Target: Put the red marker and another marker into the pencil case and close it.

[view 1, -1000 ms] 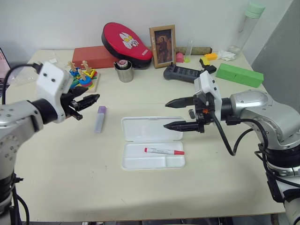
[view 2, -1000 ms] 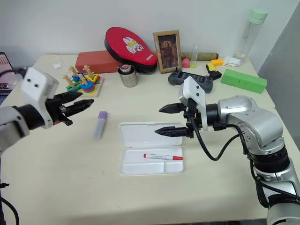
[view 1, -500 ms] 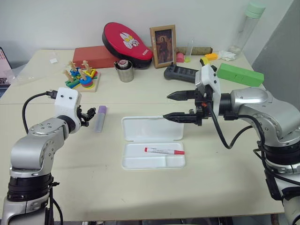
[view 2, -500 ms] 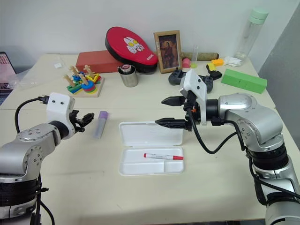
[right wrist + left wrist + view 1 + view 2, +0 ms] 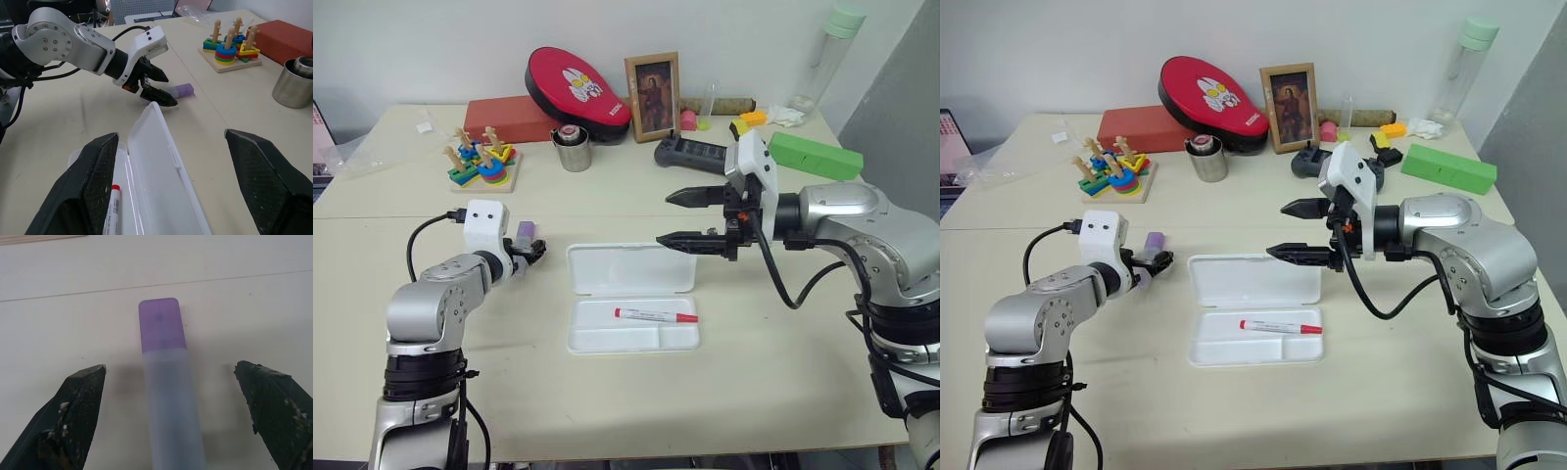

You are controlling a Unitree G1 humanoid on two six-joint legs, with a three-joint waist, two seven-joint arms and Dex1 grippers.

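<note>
Your left claw (image 5: 166, 416) has dropped to the surface (image 5: 509, 352) and spread wide, released, straddling the purple-capped marker (image 5: 168, 382). Close it next. Your right claw (image 5: 690, 217) hangs released over the open pencil case (image 5: 631, 269), red marker (image 5: 656, 315) inside.

Head pair: we look forward and down from above the table (image 5: 636, 411), both arms in frame, the two eyes showing one scene with slight sideways offset. Left wrist camera: we sit very close behind the left gripper (image 5: 171, 382), facing along its fingers at the purple-capped marker (image 5: 168, 382) between them. Right wrist camera: we sit behind the right gripper (image 5: 181, 166), looking across the open pencil case (image 5: 161, 166) beyond its fingertips toward the left arm, sharing that marker.
</note>
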